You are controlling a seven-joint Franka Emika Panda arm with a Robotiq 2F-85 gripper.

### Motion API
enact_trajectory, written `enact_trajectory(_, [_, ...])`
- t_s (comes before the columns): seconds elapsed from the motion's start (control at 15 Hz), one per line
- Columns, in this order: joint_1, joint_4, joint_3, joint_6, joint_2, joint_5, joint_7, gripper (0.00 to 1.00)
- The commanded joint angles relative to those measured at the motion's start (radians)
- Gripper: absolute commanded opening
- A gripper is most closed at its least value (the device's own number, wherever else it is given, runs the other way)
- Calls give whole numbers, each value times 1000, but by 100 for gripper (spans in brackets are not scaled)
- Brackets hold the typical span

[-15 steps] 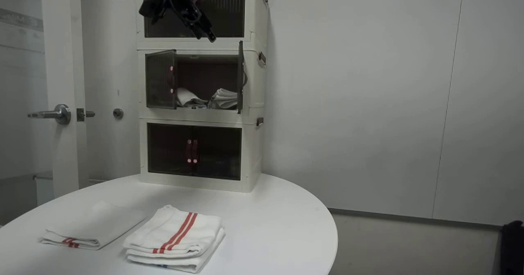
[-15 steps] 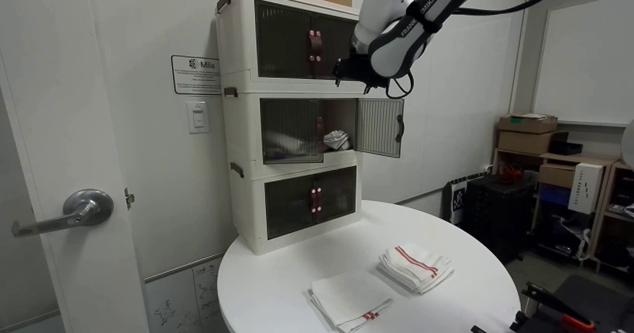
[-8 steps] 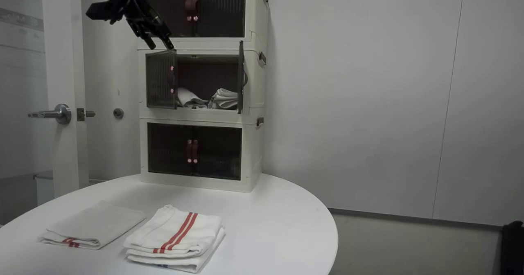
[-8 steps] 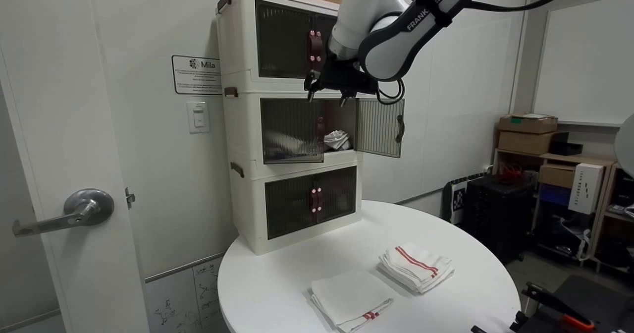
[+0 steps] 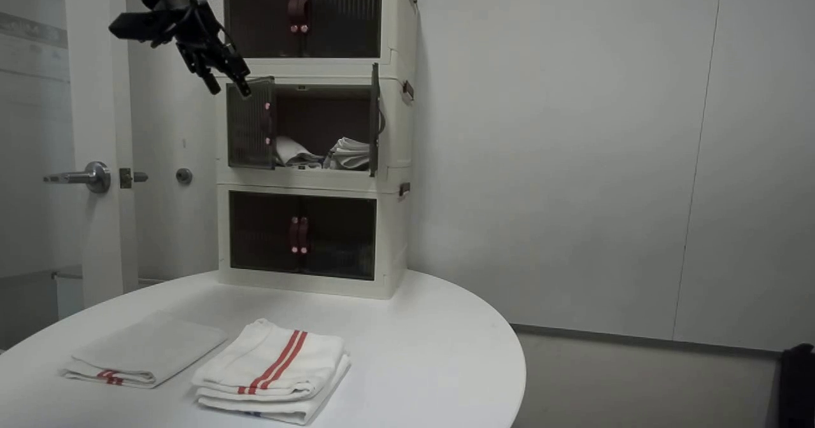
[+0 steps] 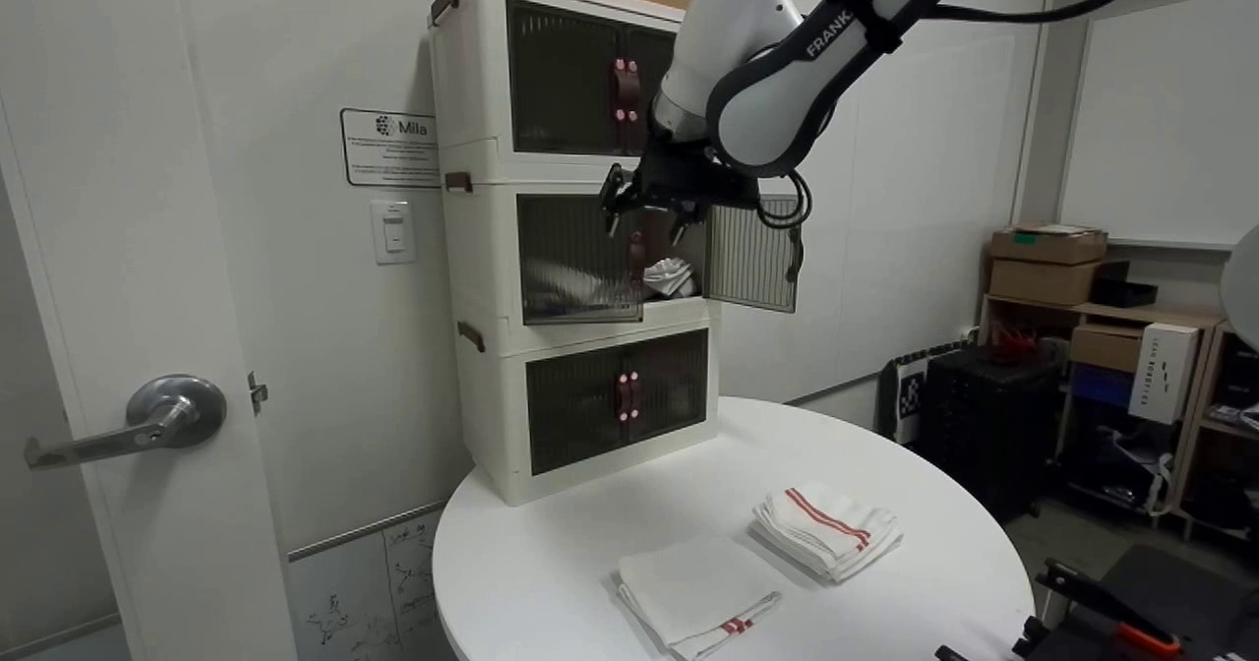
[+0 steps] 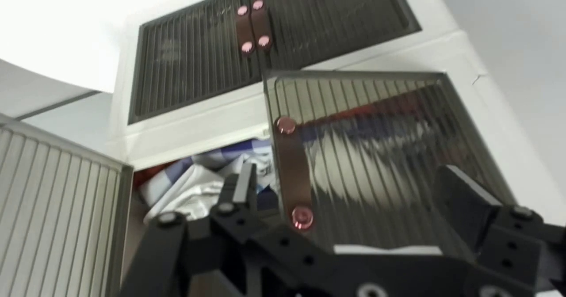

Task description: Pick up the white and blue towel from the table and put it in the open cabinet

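Gripper (image 6: 644, 233) just dipped, fingers spread and empty, in front of the open cabinet (image 5: 321, 113), and I think the white and blue towel (image 5: 286, 410) is half-buried in the stack on the table, so imo no grab yet.

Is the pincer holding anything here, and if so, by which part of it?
Nothing is held: the pincer is open, its jaws apart with nothing gripped between them.
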Motion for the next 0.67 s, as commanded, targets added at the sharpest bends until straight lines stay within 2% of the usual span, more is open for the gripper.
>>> enact_trajectory(0.0, [20,-100,22,-24,-159,116,-211,100])
enact_trajectory(0.07, [28,-104,23,-78,-211,118,-257,100])
enact_trajectory(0.13, [-158,-104,218,-127,-228,190,-342,100])
enact_trajectory(0.2, [-1,-91,74,-220,-292,139,-335,100])
enact_trajectory(0.27, [-225,-87,298,-286,-251,251,-433,100])
enact_trajectory(0.33, [-268,-72,339,-361,-224,254,-415,100])
enact_trajectory(0.47, [-425,-44,497,-527,-236,196,-345,100])
enact_trajectory(0.53, [-398,-29,475,-616,-264,146,-307,100])
enact_trajectory(0.6, [-445,-9,526,-696,-260,153,-309,100])
